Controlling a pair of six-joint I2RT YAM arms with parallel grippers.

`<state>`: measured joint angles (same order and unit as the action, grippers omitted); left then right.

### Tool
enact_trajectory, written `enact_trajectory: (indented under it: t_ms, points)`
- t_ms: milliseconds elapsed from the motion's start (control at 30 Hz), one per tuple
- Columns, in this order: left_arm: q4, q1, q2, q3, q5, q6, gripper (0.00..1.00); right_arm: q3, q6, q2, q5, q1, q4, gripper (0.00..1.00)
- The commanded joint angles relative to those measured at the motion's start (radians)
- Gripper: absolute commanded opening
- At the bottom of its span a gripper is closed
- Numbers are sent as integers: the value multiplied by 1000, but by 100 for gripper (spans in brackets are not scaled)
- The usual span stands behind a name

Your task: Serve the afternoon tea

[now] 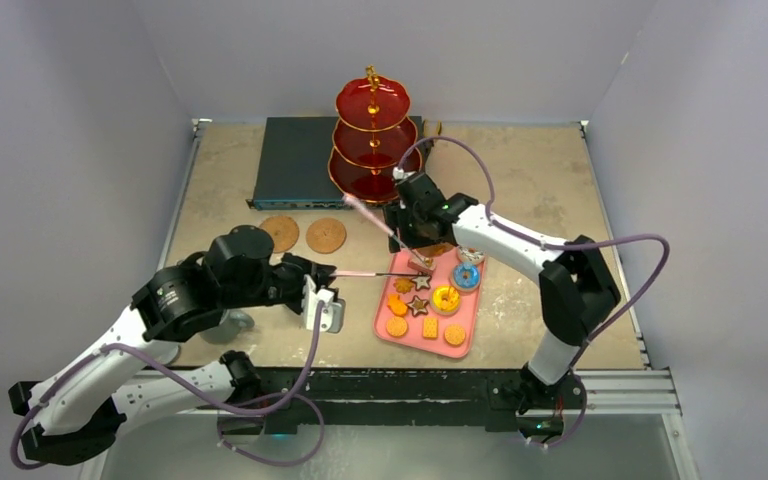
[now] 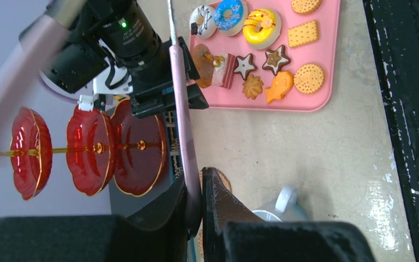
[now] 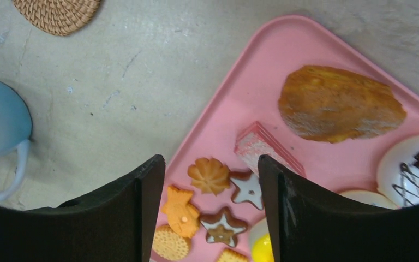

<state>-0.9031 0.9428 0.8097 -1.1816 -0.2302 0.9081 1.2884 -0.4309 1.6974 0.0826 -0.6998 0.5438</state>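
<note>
The red three-tier stand (image 1: 371, 140) (image 2: 93, 147) stands empty at the back. Small toy pastries (image 1: 447, 298) (image 2: 262, 27) lie on the pink tray (image 1: 388, 300) (image 3: 240, 93). My left gripper (image 1: 325, 272) (image 2: 199, 174) is shut on a pink-handled utensil (image 1: 365, 272) (image 2: 181, 109) whose thin tip reaches the tray. A second pink rod (image 1: 380, 225) slants beside my right gripper (image 1: 418, 245) (image 3: 210, 164). That gripper hangs open and empty above the star cookies (image 3: 245, 188). Two cork coasters (image 1: 280, 233) (image 1: 326, 235) lie left of the tray. A pale mug (image 1: 330, 314) (image 2: 278, 207) sits under my left gripper.
A dark flat electronics box (image 1: 290, 160) lies behind the stand's left side. A grey mug (image 1: 232, 322) shows partly under my left arm. Grey walls close in the table on three sides. A black rail (image 1: 410, 385) runs along the near edge.
</note>
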Motion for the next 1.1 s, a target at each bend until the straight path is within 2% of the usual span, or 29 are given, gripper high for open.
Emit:
enact_trajectory:
  t_ms: [0, 67, 300, 567, 633, 800, 1067]
  points:
    - [27, 0, 3, -35, -9, -7, 0, 32, -56, 68, -18, -36, -110, 61]
    - [29, 0, 3, -40, -6, -6, 0, 25, -77, 104, -29, -51, -133, 55]
    - [39, 0, -2, -45, -3, 15, 0, 48, -102, 198, -20, -103, -138, 49]
    - [53, -1, 0, -49, 7, 40, 0, 28, -117, 206, 6, -109, -123, 38]
    - [60, 0, 0, -50, 9, 44, 0, 16, -134, 210, -4, -109, -142, 31]
    - [61, -1, 2, -53, 9, 43, 0, 13, -286, 222, -16, -107, -189, 0]
    - [60, 0, 2, -77, 14, 44, 0, 47, -584, 227, 110, -36, -197, 0]
